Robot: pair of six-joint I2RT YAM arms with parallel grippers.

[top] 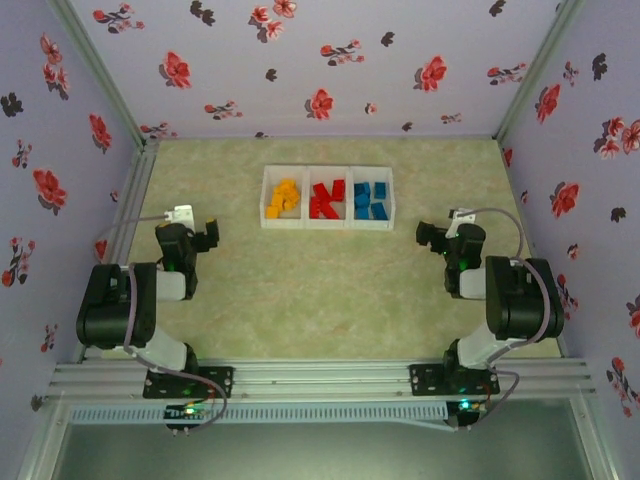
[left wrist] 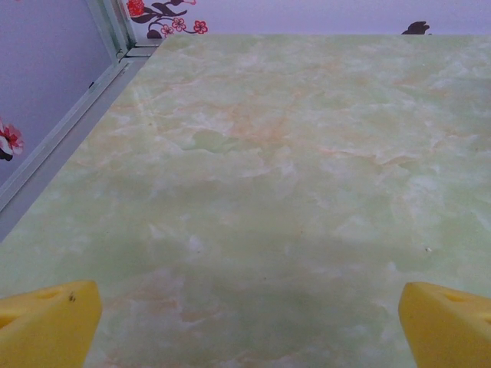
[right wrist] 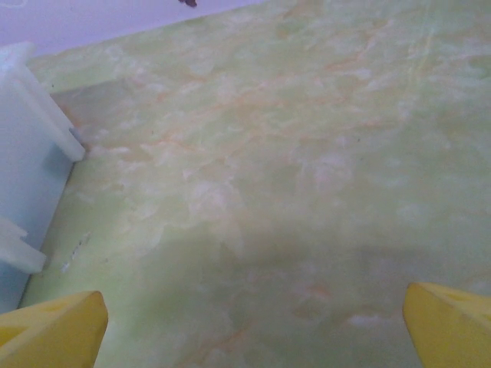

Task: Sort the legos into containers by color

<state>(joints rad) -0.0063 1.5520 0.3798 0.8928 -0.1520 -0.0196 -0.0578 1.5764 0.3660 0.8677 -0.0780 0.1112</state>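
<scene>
Three joined white translucent plastic bins (top: 327, 224) sit on the pale green marbled surface (top: 320, 290), holding small studded plastic pieces by colour: orange bricks (top: 285, 197) left, red bricks (top: 326, 200) middle, blue bricks (top: 371, 200) right. Sorting looks finished, so the left claw (top: 205, 232) and right claw (top: 432, 235) hang released and empty, flanking the bins.

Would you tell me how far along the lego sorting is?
Done: orange legos, red legos, blue legos each occupy separate containers. In hand: nothing; left end effector and right end effector are open, empty. Left: no loose brick visible on the table.
</scene>
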